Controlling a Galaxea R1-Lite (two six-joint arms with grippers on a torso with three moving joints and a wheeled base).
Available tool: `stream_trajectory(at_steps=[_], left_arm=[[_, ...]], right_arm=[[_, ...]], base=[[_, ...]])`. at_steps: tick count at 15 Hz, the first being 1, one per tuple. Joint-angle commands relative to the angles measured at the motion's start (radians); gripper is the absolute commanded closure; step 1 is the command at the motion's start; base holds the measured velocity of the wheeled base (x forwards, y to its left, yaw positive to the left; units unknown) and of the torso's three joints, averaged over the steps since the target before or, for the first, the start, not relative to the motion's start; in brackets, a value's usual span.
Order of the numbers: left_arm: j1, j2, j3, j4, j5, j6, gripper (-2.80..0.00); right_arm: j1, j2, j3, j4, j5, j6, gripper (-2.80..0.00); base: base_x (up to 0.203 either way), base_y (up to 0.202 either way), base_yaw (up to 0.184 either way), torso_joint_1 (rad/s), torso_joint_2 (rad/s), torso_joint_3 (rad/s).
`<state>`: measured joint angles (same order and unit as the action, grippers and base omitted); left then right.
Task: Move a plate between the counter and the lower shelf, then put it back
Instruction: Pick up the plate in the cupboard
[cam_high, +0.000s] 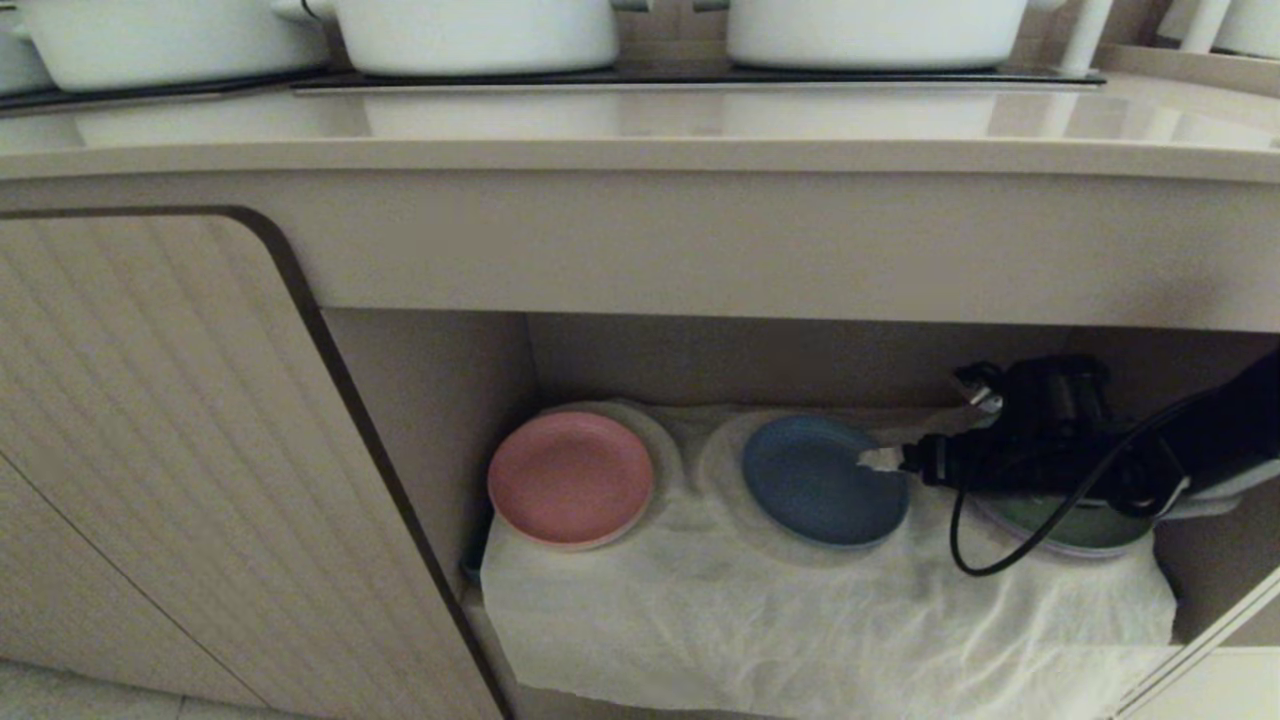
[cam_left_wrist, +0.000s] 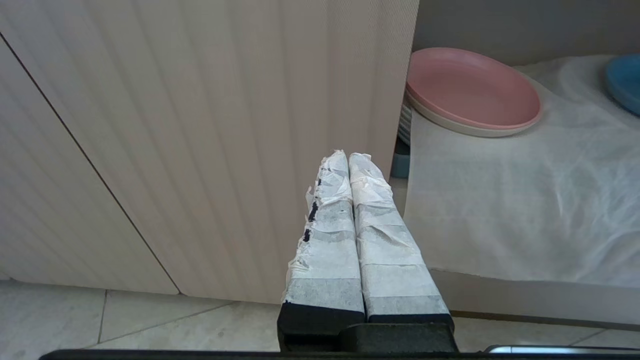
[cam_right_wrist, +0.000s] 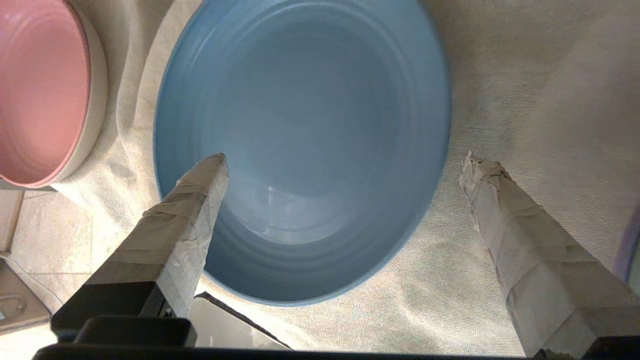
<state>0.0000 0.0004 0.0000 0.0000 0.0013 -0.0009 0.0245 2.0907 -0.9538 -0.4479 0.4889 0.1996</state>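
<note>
The light-blue plate (cam_high: 815, 480) (cam_right_wrist: 300, 125) lies flat on the white cloth of the lower shelf (cam_high: 800, 620), between a pink plate and a green one. My right gripper (cam_high: 930, 430) (cam_right_wrist: 345, 160) reaches into the shelf from the right and is open wide and empty. One taped finger (cam_right_wrist: 200, 195) hangs over the plate's inside, the other (cam_right_wrist: 495, 200) over the cloth outside its rim; the rim runs between them. The counter (cam_high: 640, 130) runs above the shelf. My left gripper (cam_left_wrist: 347, 157) is shut and empty, parked low in front of the ribbed cabinet door (cam_left_wrist: 200, 125).
A pink plate (cam_high: 570, 478) (cam_left_wrist: 470, 90) sits at the shelf's left, close to the side wall (cam_high: 440, 400). A green plate (cam_high: 1090, 525) lies under my right arm. White pots (cam_high: 480, 35) stand on the black hob at the counter's back. A black cable (cam_high: 990, 560) loops below the arm.
</note>
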Motion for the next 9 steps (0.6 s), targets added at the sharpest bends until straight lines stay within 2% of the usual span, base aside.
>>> stream_trajectory(at_steps=[1,9], left_arm=[[0.0,0.0,0.0,0.0,0.0,0.0,0.0],[0.0,0.0,0.0,0.0,0.0,-0.001,0.0]], right_arm=[[0.0,-0.011,0.003,-0.002,0.004,0.001,-2.8],[0.01,0.009,0.013,-0.005,-0.001,-0.002,-2.8]], base=[[0.0,0.0,0.0,0.0,0.0,0.0],[0.0,0.0,0.0,0.0,0.0,0.0]])
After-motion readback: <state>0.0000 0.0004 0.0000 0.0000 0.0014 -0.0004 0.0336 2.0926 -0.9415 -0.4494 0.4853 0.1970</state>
